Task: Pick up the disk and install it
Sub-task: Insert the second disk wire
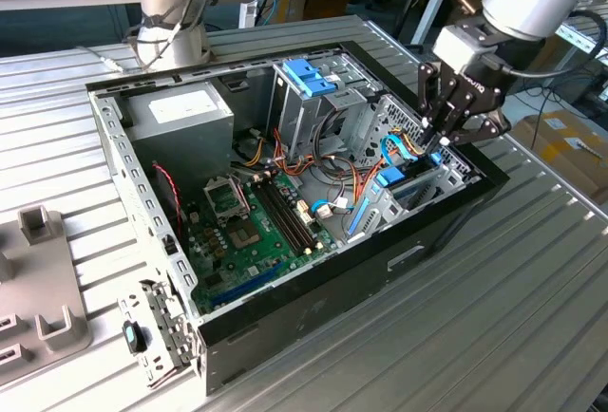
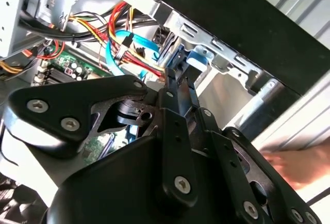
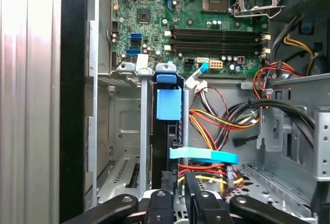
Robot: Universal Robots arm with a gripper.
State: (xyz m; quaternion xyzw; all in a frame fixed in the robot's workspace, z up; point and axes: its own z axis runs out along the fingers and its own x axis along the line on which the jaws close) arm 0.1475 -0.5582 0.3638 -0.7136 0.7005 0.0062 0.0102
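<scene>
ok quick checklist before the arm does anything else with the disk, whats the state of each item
1. Disk in the drive bay slot: ok, it stands on edge between the grey bay rails.
2. Disk fully seated: cannot tell; its far end is out of sight.
3. Gripper over the bay at the case corner: ok.
4. Grip on the disk: cannot tell whether the fingers clamp its blue frame.
5. Blue data cable clear of the slot: not ok, it crosses right beside the disk's near end.
6. Red and yellow power wires clear of the slot: ok, they lie beside the bay.
</scene>
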